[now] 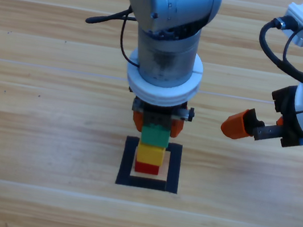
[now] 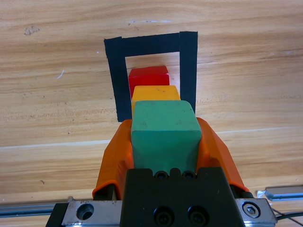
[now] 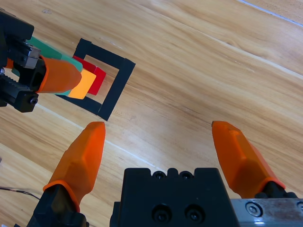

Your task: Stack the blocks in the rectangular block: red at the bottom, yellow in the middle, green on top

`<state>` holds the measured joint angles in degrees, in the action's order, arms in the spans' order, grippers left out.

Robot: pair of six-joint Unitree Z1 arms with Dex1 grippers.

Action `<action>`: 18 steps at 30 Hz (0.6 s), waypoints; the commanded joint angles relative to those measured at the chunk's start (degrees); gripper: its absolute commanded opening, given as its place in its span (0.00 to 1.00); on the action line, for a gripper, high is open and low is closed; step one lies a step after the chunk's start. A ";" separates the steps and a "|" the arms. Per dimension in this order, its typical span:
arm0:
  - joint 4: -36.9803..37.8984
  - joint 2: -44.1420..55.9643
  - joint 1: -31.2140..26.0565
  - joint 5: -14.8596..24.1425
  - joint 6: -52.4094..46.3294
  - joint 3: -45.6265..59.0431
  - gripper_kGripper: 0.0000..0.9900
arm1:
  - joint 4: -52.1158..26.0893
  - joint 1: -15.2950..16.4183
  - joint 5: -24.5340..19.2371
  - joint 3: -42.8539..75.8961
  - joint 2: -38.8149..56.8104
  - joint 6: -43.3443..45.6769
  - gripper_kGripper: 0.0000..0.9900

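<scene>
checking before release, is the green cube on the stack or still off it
On, it seems: the green cube sits above yellow and red inside the tape square, with the left gripper shut on it. Actual contact with yellow cannot be seen.

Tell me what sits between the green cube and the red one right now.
The yellow cube sits between the green cube, gripped by the left gripper, and the red cube, clearest in the left wrist view.
</scene>
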<state>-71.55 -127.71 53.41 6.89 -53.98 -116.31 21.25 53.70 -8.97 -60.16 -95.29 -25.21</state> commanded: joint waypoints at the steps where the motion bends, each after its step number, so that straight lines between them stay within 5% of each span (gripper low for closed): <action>1: -0.35 -2.54 1.43 0.14 -0.51 0.73 0.02 | -1.30 -2.02 0.71 1.88 0.45 -0.19 1.00; 18: -0.35 -2.72 1.34 0.40 -0.33 1.61 0.02 | -1.30 -2.02 0.80 1.80 0.10 -0.10 1.00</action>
<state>-71.55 -127.71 53.42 6.89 -54.03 -115.96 21.25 53.70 -8.97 -60.16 -95.29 -25.21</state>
